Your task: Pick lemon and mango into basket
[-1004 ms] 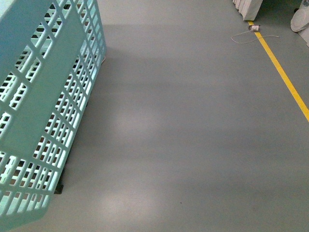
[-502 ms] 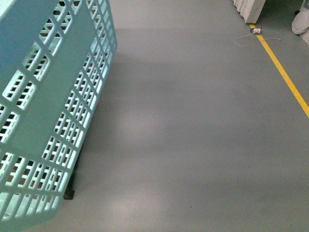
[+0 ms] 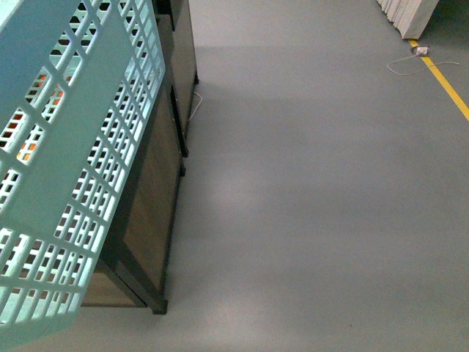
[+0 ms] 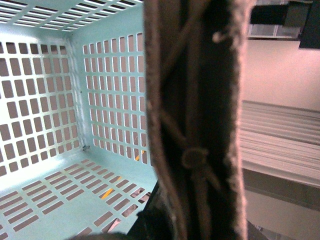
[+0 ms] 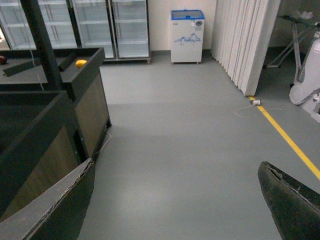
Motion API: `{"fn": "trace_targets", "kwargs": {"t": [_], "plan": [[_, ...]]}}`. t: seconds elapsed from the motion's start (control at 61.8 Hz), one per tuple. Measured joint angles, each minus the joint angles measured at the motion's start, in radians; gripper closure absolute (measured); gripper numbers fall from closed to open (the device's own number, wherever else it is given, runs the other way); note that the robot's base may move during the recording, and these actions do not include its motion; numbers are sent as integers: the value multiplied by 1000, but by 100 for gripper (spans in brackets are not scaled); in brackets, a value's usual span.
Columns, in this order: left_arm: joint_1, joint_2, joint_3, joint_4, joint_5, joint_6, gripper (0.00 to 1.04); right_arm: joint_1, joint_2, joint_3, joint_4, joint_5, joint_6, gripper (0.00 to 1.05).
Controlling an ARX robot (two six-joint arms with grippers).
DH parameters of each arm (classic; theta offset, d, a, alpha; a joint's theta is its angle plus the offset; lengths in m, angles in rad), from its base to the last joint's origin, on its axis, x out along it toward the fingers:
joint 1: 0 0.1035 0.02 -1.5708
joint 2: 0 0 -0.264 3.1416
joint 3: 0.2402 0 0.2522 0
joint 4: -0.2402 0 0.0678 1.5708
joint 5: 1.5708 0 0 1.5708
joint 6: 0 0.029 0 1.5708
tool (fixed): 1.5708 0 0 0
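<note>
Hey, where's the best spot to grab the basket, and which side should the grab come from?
Grip the brown ribbed hoop handle, probably coming from above the open top. The basket has broad slotted walls, likely too wide for an end effector to close around. The handle is a narrow band that looks far easier to pinch across its width.

front view looks down past the basket at floor the right wrist shares; left wrist peers inside.

dark stand, yellow floor line
</note>
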Motion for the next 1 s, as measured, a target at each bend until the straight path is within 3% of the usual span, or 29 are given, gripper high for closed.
{"fn": "trace_targets", "kwargs": {"t": [1.004], "plan": [[0,0,1,0,0,1,101,0,-2,0,0,-1,0,9]]}}
